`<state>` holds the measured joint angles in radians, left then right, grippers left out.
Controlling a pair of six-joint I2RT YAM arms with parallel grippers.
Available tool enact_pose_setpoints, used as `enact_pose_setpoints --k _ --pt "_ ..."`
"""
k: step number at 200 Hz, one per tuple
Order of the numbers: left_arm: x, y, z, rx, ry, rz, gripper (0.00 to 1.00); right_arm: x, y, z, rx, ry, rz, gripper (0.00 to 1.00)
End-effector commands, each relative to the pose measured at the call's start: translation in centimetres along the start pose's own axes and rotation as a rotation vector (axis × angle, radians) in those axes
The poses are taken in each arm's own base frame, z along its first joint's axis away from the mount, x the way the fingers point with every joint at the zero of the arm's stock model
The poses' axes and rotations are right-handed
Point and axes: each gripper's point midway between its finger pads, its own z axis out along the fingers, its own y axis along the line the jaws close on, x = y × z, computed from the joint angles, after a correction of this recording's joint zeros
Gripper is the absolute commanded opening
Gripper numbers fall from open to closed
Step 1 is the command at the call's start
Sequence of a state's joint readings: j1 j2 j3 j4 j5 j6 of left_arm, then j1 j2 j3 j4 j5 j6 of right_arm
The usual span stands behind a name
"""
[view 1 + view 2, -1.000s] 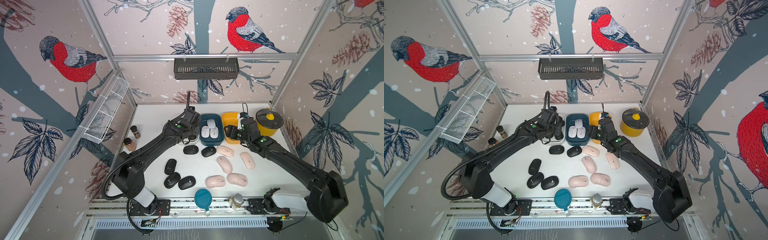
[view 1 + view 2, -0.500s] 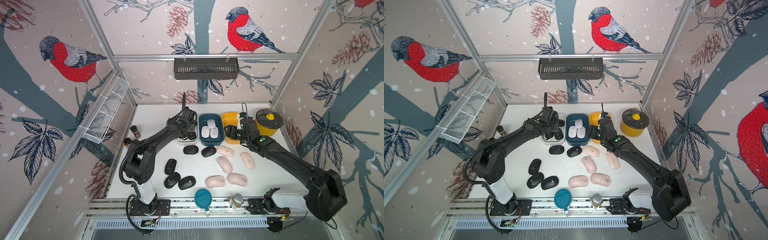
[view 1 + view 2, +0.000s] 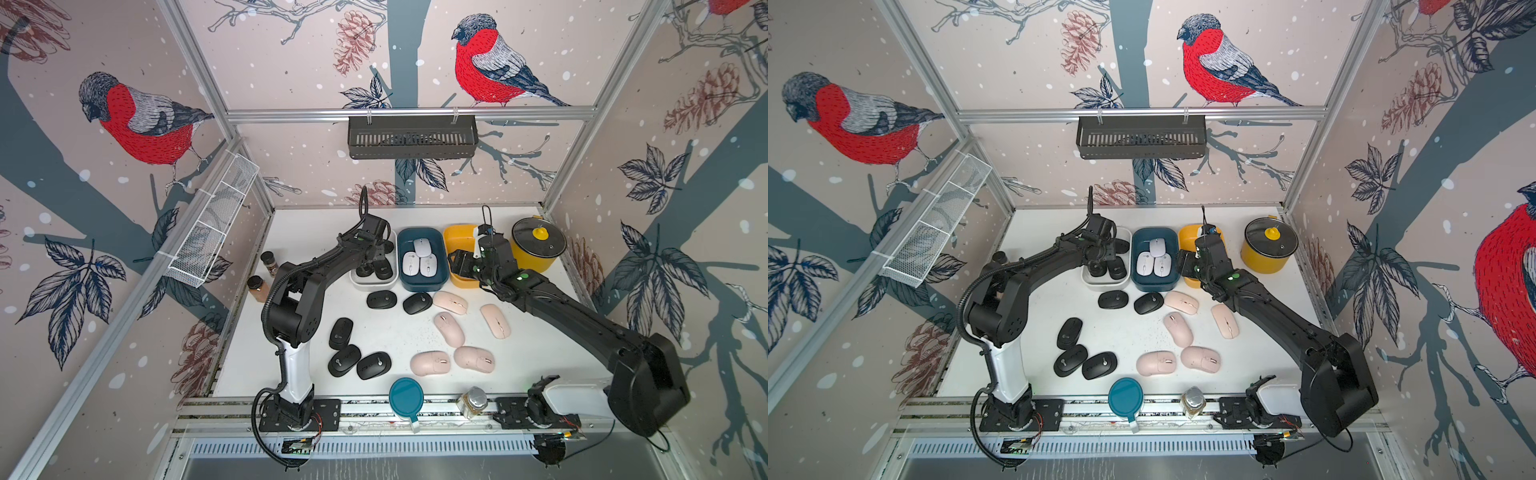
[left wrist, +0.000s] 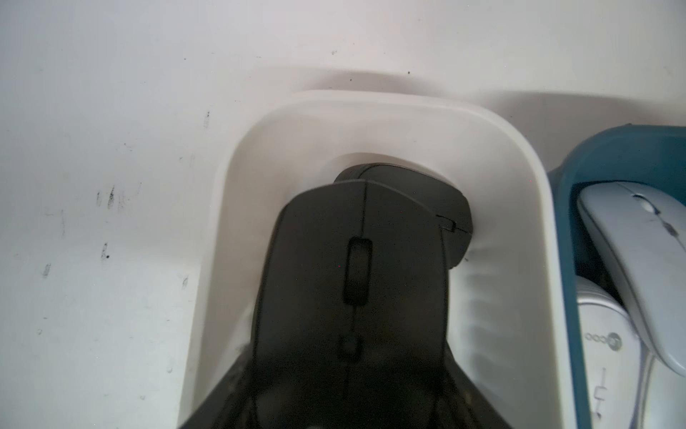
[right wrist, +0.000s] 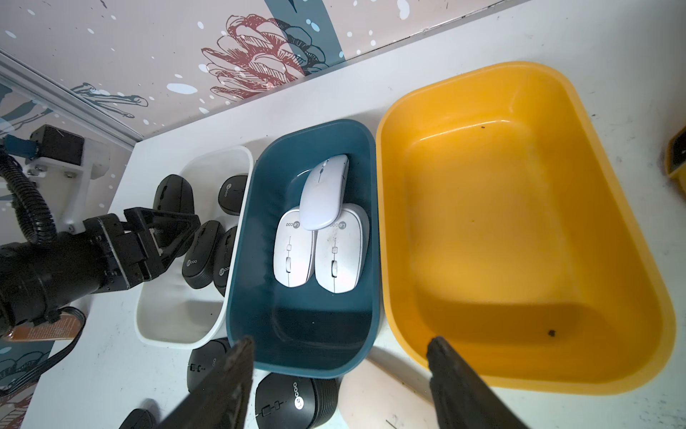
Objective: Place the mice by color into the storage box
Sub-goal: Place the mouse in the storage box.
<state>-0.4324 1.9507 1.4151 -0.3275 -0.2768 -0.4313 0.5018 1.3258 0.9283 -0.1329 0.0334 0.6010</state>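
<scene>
The left end effector (image 5: 187,223) is clamping a black mouse (image 4: 356,267) over the white bin (image 4: 237,185), its long axis running along the bin, wheel end pointing at the far wall. The right end effector (image 5: 339,343) is hanging half open, empty, near the yellow bin (image 5: 482,223).

Bright, even light; soft shadows, wide-angle edge distortion, mild blur.

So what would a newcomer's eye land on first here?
At the back of the table, the white bin holds black mice, the blue bin three white mice, and the yellow bin is empty. The left hand holds a black mouse over the white bin. Five pink mice lie loose in front of them.
</scene>
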Motion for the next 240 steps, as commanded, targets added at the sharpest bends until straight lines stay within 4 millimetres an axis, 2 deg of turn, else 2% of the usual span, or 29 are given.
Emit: enact_pose_setpoints --k 1,28,90,240 --pt "-1.2 0.5 0.6 -0.018 -0.041 -0.048 0.53 -0.7 0.0 0.1 0.003 -0.019 0.0 0.74" --pt "-1.0 1.2 1.6 -0.039 -0.03 -0.062 0.53 -0.7 0.0 0.4 0.005 -0.011 -0.003 0.74" --pt "-0.6 1.2 3.3 -0.052 -0.011 -0.073 0.53 -0.8 -0.3 0.6 0.016 -0.004 -0.001 0.74" --pt "-0.5 1.6 4.4 -0.08 0.006 -0.079 0.56 -0.7 -0.4 0.8 0.011 0.003 0.01 0.74"
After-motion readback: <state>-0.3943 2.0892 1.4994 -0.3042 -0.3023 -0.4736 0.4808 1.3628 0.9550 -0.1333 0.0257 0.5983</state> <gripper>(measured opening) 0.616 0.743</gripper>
